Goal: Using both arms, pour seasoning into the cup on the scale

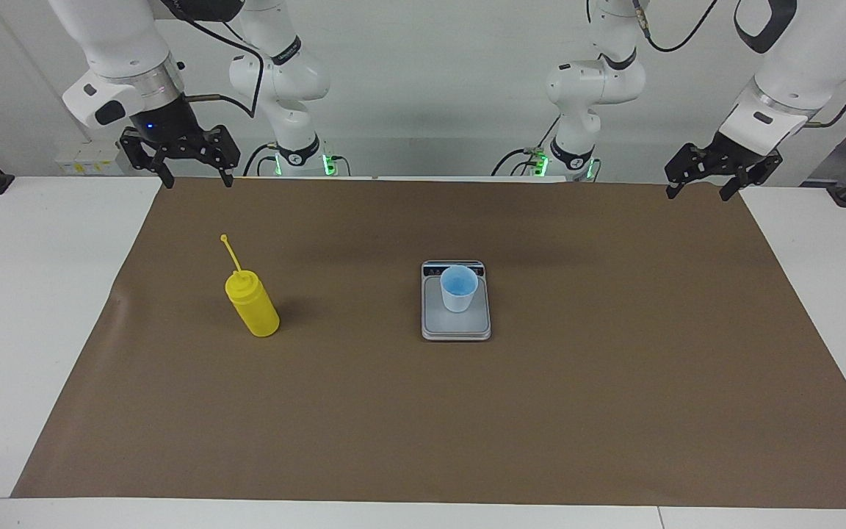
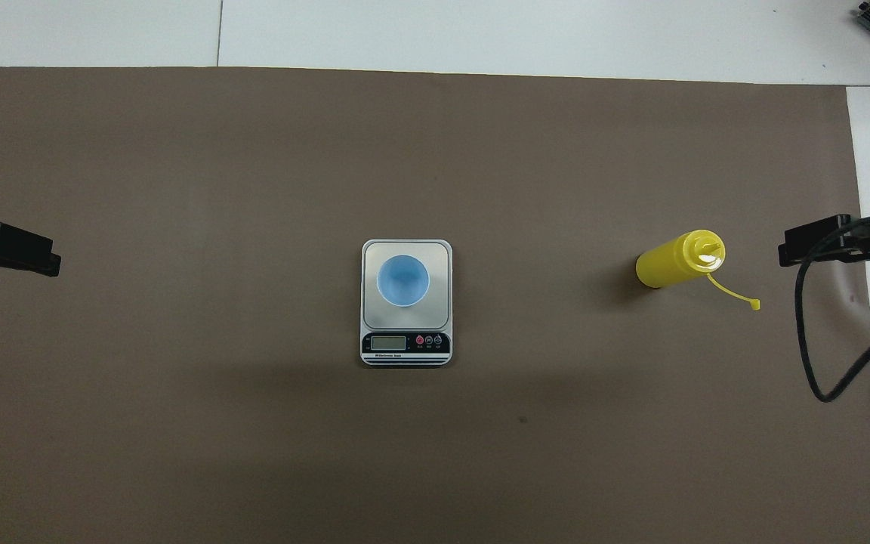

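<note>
The seasoning, a yellow squeeze bottle (image 1: pixel 252 305) (image 2: pixel 678 259), stands upright on the mat toward the right arm's end, its cap strap (image 1: pixel 230 252) sticking out toward the robots. The pale blue cup (image 1: pixel 458 290) (image 2: pixel 402 280) stands on the grey plate of the scale (image 1: pixel 456 327) (image 2: pixel 405 349) at the mat's middle. My right gripper (image 1: pixel 197 181) (image 2: pixel 812 245) hangs open and holds nothing, over the mat's edge by the robots, well apart from the bottle. My left gripper (image 1: pixel 696 195) (image 2: pixel 27 257) waits open over the middle of the mat's side at the left arm's end.
A brown mat (image 1: pixel 467 426) covers most of the white table (image 1: pixel 19 294). A black cable (image 2: pixel 809 355) loops down from the right arm over the mat's edge. Bare mat lies all around the bottle and the scale.
</note>
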`<move>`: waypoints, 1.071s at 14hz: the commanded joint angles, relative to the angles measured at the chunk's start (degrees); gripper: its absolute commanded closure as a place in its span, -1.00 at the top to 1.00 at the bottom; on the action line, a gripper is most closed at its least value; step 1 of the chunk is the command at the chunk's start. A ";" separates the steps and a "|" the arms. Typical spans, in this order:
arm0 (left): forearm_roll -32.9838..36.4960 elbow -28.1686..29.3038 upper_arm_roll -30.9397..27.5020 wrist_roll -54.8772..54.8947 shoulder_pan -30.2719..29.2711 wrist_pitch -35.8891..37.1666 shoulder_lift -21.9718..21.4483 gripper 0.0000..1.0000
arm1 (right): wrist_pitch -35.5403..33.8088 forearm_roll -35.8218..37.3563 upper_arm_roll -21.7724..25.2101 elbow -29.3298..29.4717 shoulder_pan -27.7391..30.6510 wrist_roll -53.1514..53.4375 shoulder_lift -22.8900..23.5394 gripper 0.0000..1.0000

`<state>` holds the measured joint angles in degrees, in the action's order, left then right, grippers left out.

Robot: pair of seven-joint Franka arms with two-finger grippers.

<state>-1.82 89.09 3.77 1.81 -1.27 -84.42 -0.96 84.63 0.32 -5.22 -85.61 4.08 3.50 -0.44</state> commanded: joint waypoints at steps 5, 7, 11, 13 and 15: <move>0.68 0.47 0.27 -0.40 -0.49 0.48 -0.71 1.00 | 3.35 0.38 -0.32 -6.76 0.23 4.50 -3.43 1.00; 0.68 0.47 0.27 -0.40 -0.49 0.48 -0.71 1.00 | 3.35 0.30 -0.32 -6.85 0.23 4.50 -3.60 1.00; 0.68 0.47 0.27 -0.40 -0.49 0.48 -0.71 1.00 | 3.44 0.12 -0.32 -7.02 0.40 3.45 -3.60 1.00; 0.68 0.47 0.27 -0.40 -0.49 0.48 -0.71 1.00 | 3.44 0.12 -0.32 -7.02 0.32 2.75 -3.60 1.00; 0.68 0.47 0.27 -0.40 -0.49 0.48 -0.71 1.00 | 3.44 0.12 -0.32 -7.02 0.40 2.74 -3.60 1.00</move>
<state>-1.82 89.09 3.77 1.81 -1.27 -84.42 -0.96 86.55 0.32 -5.26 -90.47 4.08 6.77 -2.49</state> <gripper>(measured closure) 0.000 0.000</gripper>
